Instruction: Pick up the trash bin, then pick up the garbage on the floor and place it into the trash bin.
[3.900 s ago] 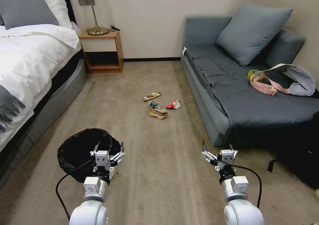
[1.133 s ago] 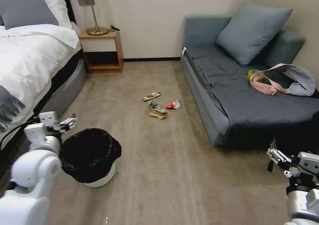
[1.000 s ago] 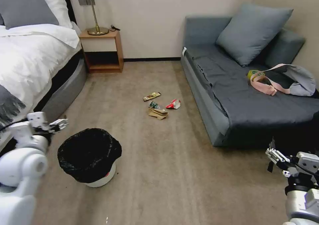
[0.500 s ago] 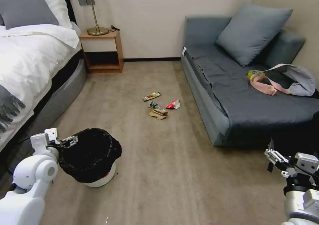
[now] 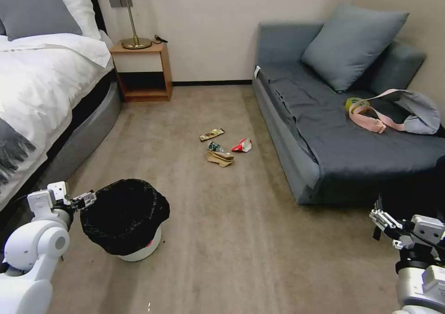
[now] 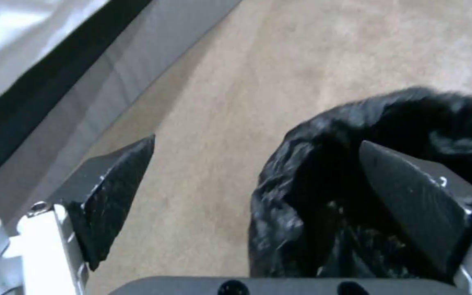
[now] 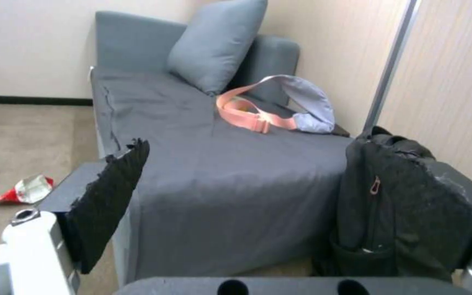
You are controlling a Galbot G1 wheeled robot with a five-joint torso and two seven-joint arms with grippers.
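Since half a second ago, the left gripper [image 5: 85, 198] has been drawn slightly back from the liner's edge toward the bed side, while the bin and the litter have stayed where they were. The trash bin [image 5: 125, 216], a white base under a glossy black liner bag, is seen standing upright on the carpet [image 5: 232, 240], near the robot's left side and beside the bed [image 5: 41, 86]. At the bin's left rim the left gripper is held with its fingers spread wide and nothing between them; in the left wrist view one finger [image 6: 411, 205] is seen over the crumpled liner [image 6: 323, 184] and the other [image 6: 113, 184] over bare carpet. Farther ahead, mid-floor, the garbage is clustered: a gold-brown snack wrapper [image 5: 212, 134], a red-and-white packet [image 5: 242, 145], a small clear bottle with a green label [image 5: 215, 147] and a tan paper scrap [image 5: 220, 159], the bottle lying against the scrap. The right gripper [image 5: 382, 221] is held raised at the robot's right, its fingers parted and empty, near the grey sofa [image 5: 333, 133] and a dark backpack [image 7: 389, 196]. On the sofa a grey cushion [image 5: 352, 45] and a grey-and-pink sling bag [image 5: 398, 112] are seen.
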